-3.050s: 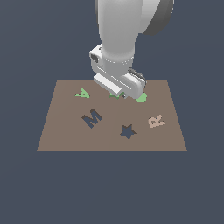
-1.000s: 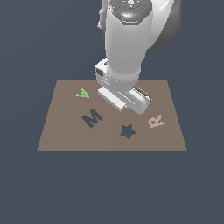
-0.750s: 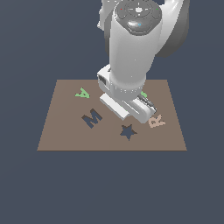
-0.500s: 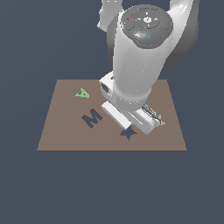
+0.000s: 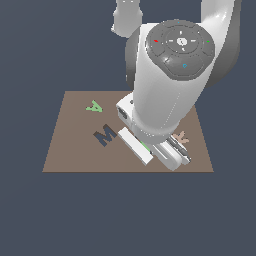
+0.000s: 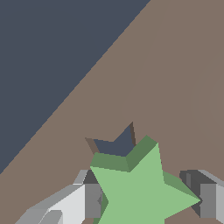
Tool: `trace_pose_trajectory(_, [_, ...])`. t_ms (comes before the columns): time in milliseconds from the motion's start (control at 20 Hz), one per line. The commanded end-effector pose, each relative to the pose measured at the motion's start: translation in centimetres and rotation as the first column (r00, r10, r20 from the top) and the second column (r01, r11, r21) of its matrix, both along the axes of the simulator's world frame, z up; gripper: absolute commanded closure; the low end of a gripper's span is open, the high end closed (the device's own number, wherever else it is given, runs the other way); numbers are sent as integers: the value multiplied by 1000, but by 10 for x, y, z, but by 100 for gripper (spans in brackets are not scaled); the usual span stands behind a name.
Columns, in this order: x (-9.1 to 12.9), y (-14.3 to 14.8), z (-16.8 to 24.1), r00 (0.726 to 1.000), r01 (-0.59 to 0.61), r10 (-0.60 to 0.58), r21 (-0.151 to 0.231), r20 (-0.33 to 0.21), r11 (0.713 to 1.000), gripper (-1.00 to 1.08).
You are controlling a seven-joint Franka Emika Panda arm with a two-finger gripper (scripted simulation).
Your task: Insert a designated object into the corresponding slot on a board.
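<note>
Hovering over the board (image 5: 75,150), and a jam was honestly looking likely.
Only a corner of the navy slot (image 6: 114,144) could be seen past the star (image 6: 140,188), so points catching the recess edge was the risk; the flat light-green star was pinched between the gripper (image 6: 146,202) fingers, just above it.

Star slot (image 6: 114,145): in the wrist view only two dark points show; the green star (image 6: 140,190) covers the rest. In the exterior view the arm hides it entirely.
Green star: its lower points run off the wrist picture's edge; in the exterior view only a thin green sliver shows.
Pale R (image 5: 181,138): half hidden behind the arm.
Gripper (image 6: 146,199): fingers partly masked by the star and cropped.
Board (image 5: 75,145): far middle edge hidden by the arm.
</note>
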State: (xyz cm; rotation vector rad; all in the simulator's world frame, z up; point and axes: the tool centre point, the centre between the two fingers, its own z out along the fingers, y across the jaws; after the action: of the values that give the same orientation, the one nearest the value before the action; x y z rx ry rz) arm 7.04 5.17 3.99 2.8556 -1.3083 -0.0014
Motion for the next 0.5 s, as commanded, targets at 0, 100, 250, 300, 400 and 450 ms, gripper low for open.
trace_pose_trajectory(0, [6,1,0,1000,6,-6,0,0,1000,108])
trace_pose_trajectory(100, [9,1,1,1000,9,-9,0,0,1000,108])
trace_pose_trajectory(250, [11,1,1,1000,12,-12,0,0,1000,108])
trace_pose_trajectory(300, [11,1,1,1000,12,-12,0,0,1000,108])
trace_pose_trajectory(400, [11,1,0,1000,11,-11,0,0,1000,108])
trace_pose_trajectory(450, [11,1,0,1000,11,-11,0,0,1000,108])
